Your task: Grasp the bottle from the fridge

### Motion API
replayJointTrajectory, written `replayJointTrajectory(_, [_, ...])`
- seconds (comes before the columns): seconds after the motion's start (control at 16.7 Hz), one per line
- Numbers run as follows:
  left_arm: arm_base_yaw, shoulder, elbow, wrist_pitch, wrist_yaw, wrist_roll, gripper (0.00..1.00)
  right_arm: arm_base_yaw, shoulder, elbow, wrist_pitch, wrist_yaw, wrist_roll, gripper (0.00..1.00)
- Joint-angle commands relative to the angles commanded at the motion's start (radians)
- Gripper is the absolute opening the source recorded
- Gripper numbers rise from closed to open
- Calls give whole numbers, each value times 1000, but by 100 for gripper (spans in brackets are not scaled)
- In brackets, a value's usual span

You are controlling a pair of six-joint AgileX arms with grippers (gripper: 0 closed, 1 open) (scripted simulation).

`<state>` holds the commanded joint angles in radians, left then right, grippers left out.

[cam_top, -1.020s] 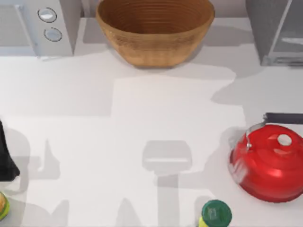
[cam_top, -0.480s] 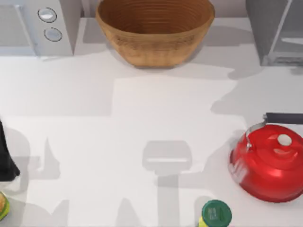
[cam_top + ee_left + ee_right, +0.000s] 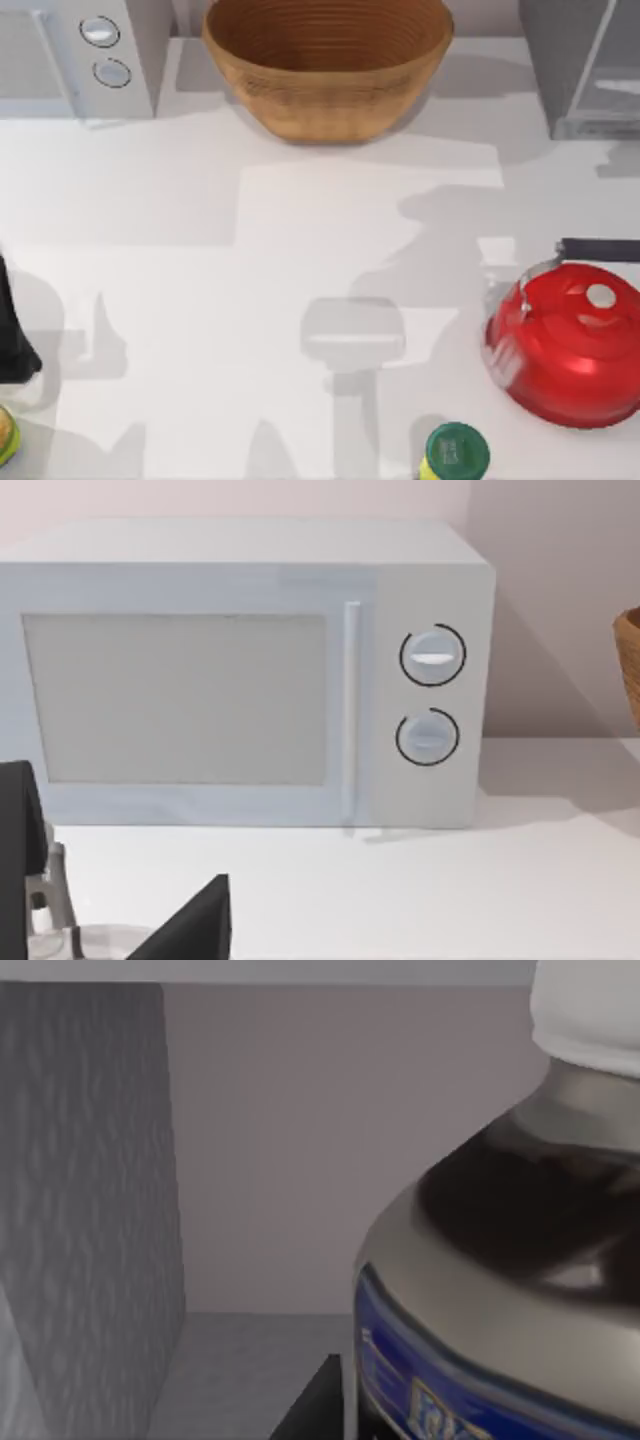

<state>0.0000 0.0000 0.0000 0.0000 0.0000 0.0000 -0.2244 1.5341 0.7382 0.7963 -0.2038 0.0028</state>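
The bottle (image 3: pixel 500 1290) looms very close in the right wrist view, with a white cap, a dark shoulder and a blue label. It stands inside the fridge (image 3: pixel 80 1210), whose grey wall and floor surround it. A dark part of my right gripper (image 3: pixel 312 1408) shows right beside the bottle's base. From above, the fridge (image 3: pixel 560 60) is the grey cabinet at the back right with a pale door panel. My left gripper (image 3: pixel 110 915) hangs open and empty in front of the microwave, and its arm (image 3: pixel 12 340) sits at the table's left edge.
A white microwave (image 3: pixel 80 55) with two knobs stands at the back left, and a wicker basket (image 3: pixel 328 70) at the back middle. A red kettle (image 3: pixel 565 345) sits at the right. A green-capped yellow container (image 3: pixel 455 452) is at the front edge.
The arm shadow on the table right of the middle has grown and spread leftwards. The objects on the table and the left arm have not moved.
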Motion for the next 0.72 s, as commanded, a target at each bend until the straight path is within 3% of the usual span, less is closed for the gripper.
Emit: replayJointTrajectory(0.72, [0,0,0,0,0,0,100,163,-1199,-574,-618,151,2,0])
